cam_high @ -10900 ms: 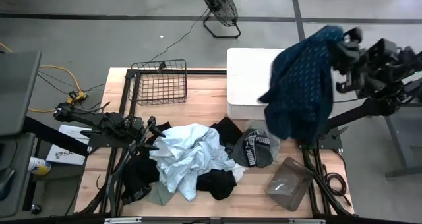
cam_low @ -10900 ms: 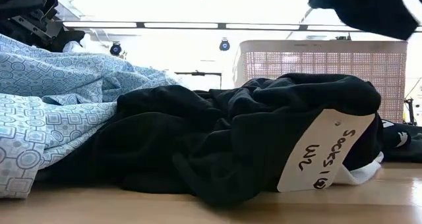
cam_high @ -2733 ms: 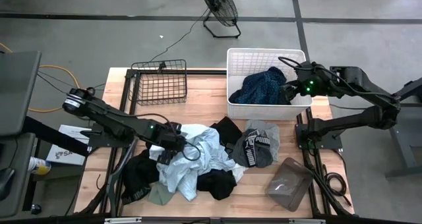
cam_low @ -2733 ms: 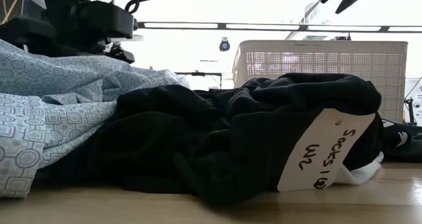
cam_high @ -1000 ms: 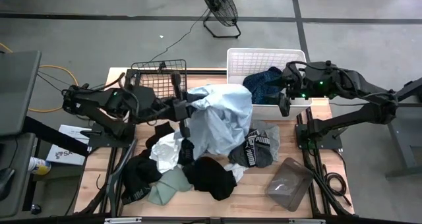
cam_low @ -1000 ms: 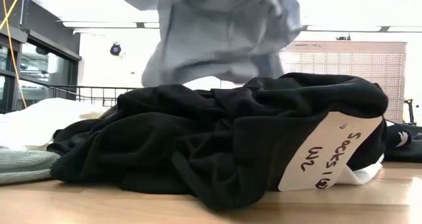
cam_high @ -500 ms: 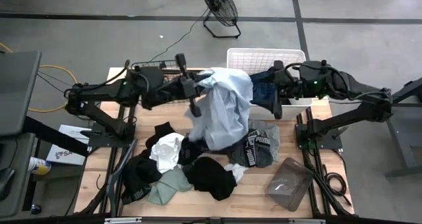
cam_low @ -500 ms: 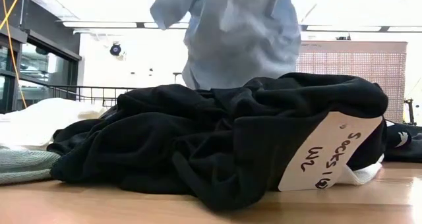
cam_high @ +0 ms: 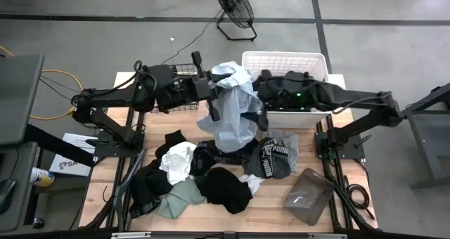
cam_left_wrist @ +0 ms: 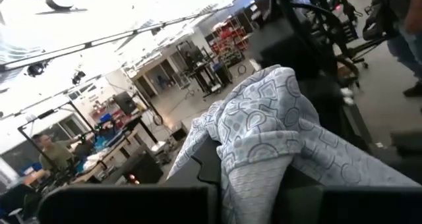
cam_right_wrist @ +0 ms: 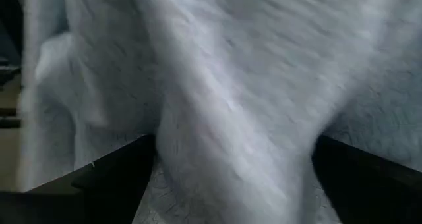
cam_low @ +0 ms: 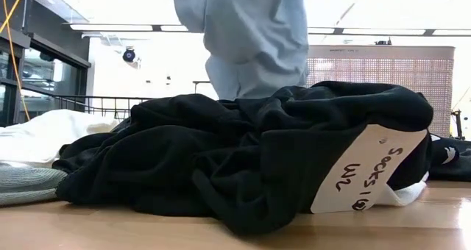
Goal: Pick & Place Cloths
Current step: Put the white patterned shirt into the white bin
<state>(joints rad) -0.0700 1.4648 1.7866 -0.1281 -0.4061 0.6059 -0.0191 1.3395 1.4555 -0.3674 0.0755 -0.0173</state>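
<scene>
Carried farther toward the white laundry basket [cam_high: 285, 62] since half a second ago: pale blue shirt [cam_high: 232, 109], hanging high over the table's middle, hem trailing just above the heap of remaining cloths [cam_high: 204, 176]. Pinched at its upper edge by the left gripper [cam_high: 211, 91], fingers clenched on the fabric. Now met from the other side by the right gripper [cam_high: 256, 105], reached out from the basket, fingers spread wide with the shirt between them but not yet closed on it. Black, white, sage green and grey pieces lying below on the wood, a black garment [cam_low: 250, 154] with a paper tag [cam_low: 364, 169] nearest the front edge. Clear grey plastic bin at the front right; black wire basket [cam_high: 172, 81] at the back left, partly under the left arm.
</scene>
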